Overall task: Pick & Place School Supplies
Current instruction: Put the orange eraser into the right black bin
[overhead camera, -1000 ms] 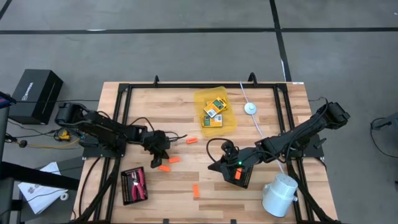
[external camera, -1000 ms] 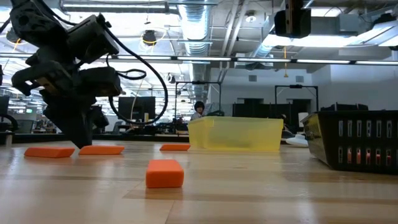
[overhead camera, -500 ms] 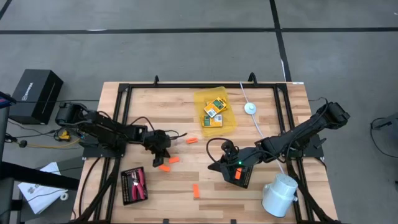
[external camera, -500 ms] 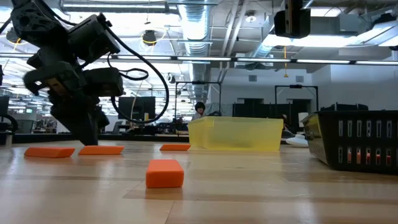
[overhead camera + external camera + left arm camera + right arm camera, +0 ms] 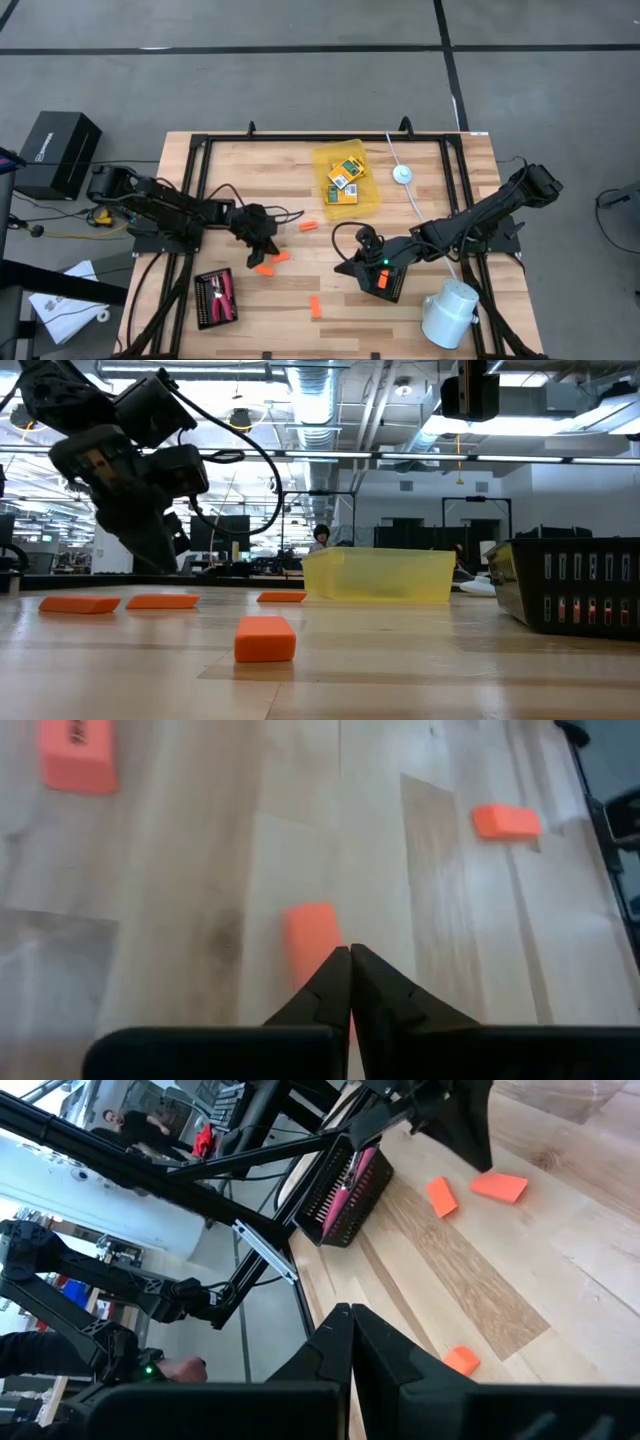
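Several orange sticks lie flat on the wooden table (image 5: pixel 420 215): two (image 5: pixel 280 256) (image 5: pixel 263 269) by my left gripper (image 5: pixel 268 246), one (image 5: pixel 308 226) farther back, one (image 5: pixel 314 307) near the front. My left gripper (image 5: pixel 350 952) is shut and empty, raised above one stick (image 5: pixel 312 945); in the low view (image 5: pixel 168 563) it hangs clear of the table. Yellow-and-green card boxes (image 5: pixel 344 180) lie in the yellow tray (image 5: pixel 372 200). The red-handled tool (image 5: pixel 227 296) lies in a black tray (image 5: pixel 205 300). My right gripper (image 5: pixel 343 268) (image 5: pixel 350 1315) is shut, held above mid-table.
A second black tray (image 5: pixel 392 288) (image 5: pixel 580 585) sits under my right arm. A white cylinder (image 5: pixel 450 312) stands at the front right, and a white disc with a cord (image 5: pixel 402 174) lies at the back. A black frame (image 5: pixel 190 200) runs along the table's sides.
My left gripper has risen from the table between the two nearby sticks and tipped its fingers up toward level, staying shut. The sticks lie where they were.
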Motion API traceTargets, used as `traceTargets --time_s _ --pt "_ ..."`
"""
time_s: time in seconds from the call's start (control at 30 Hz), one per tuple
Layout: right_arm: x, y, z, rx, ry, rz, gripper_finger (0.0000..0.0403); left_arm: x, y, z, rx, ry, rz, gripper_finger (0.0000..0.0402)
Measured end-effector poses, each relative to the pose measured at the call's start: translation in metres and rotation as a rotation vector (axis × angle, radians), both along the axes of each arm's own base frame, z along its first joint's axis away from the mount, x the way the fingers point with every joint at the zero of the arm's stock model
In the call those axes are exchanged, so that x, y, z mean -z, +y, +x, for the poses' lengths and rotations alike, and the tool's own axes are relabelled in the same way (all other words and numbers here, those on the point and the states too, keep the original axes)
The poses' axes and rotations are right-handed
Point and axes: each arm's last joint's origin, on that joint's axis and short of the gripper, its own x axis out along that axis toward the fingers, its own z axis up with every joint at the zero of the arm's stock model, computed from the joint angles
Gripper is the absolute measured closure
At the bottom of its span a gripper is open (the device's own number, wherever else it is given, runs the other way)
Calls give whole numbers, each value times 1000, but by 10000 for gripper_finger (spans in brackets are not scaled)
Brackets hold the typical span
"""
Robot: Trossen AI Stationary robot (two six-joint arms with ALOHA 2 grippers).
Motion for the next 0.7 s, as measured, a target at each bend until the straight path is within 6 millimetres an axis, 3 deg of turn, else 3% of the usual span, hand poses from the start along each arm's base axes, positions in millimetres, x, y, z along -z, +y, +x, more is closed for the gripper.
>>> traceTargets --time_s 0.7 --pt "-1 0 0 -4 -9 -5 403 10 -5 -3 -15 75 59 401"
